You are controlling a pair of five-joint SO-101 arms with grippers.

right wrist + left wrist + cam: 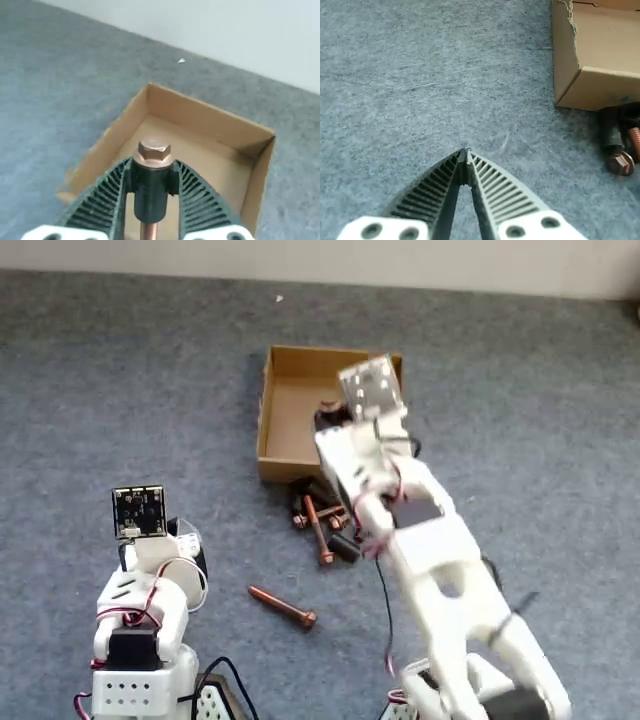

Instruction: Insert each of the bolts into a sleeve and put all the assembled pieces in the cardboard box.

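One black sleeve, with a bolt already seated in it, is clamped by the right gripper directly above the cardboard box, upper centre of the high view, evidently poised for release into it. The left gripper, lower left, sits clenched on nothing, clear of the loose bolts just below the box.

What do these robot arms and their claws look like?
The left arm and right arm are white plastic with black motors and thin red and black cables. The left end effector and right end effector have dark ribbed tapering fingers on white bases.
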